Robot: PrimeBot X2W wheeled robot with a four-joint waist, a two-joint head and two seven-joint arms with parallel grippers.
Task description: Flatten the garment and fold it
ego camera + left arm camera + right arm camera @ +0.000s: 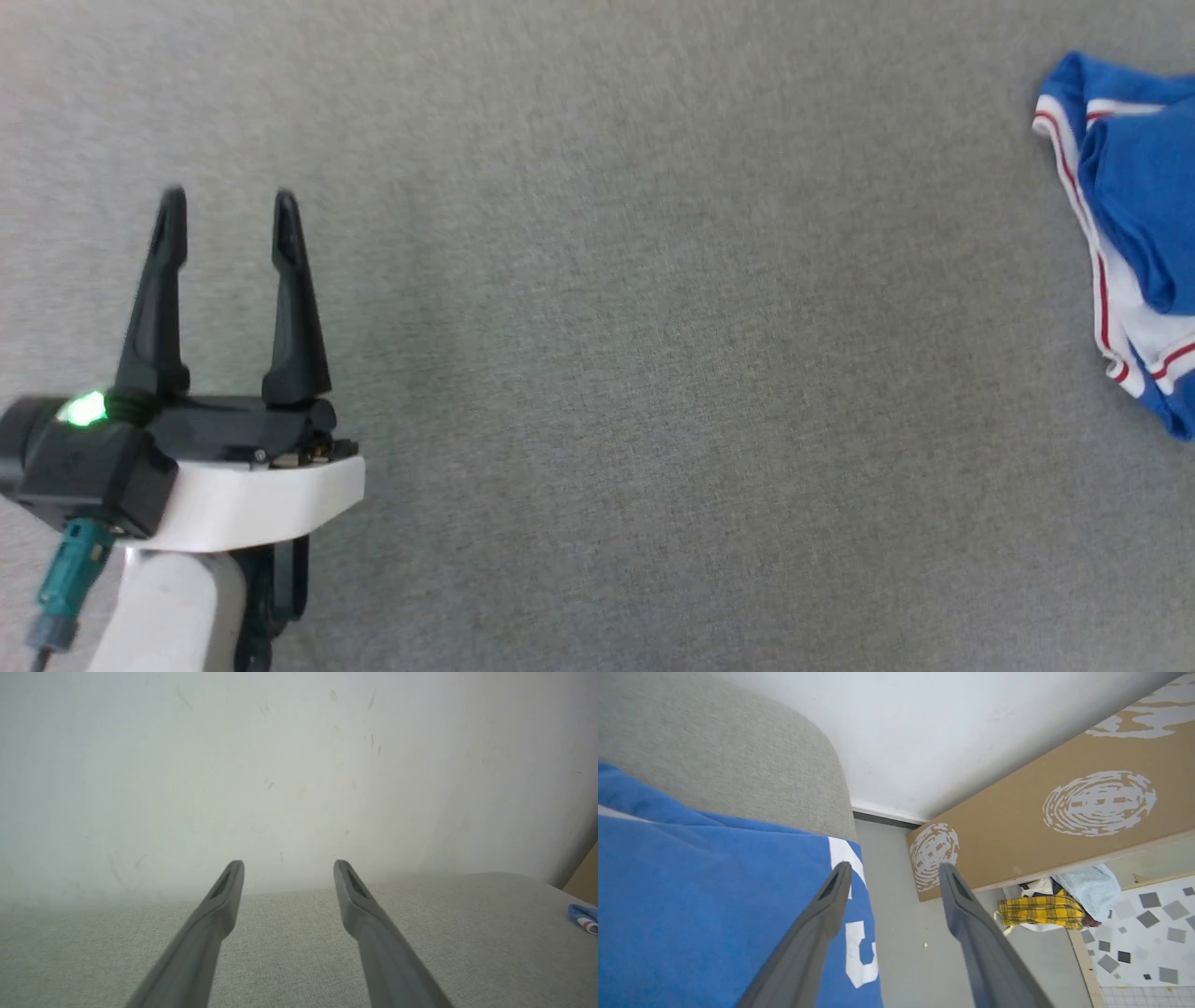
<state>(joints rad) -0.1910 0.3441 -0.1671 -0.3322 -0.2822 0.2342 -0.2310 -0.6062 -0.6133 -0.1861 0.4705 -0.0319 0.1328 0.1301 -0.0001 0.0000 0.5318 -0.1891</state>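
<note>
Grey woven fabric surface is seen across the whole frame; blue garment w/ white and red-striped trim is laid crumpled on it, upper right edge, partly cut off.

Crumpled blue garment lies on grey upholstery.

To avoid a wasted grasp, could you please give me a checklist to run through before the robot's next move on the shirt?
1. The left gripper is open and empty: ok.
2. The right gripper is open, nothing between its fingers: ok.
3. The garment lies flat: not ok, bunched up.
4. The left gripper is beside the garment: not ok, well apart across the grey surface.
5. The garment lies wholly on the grey surface: cannot tell.
</note>
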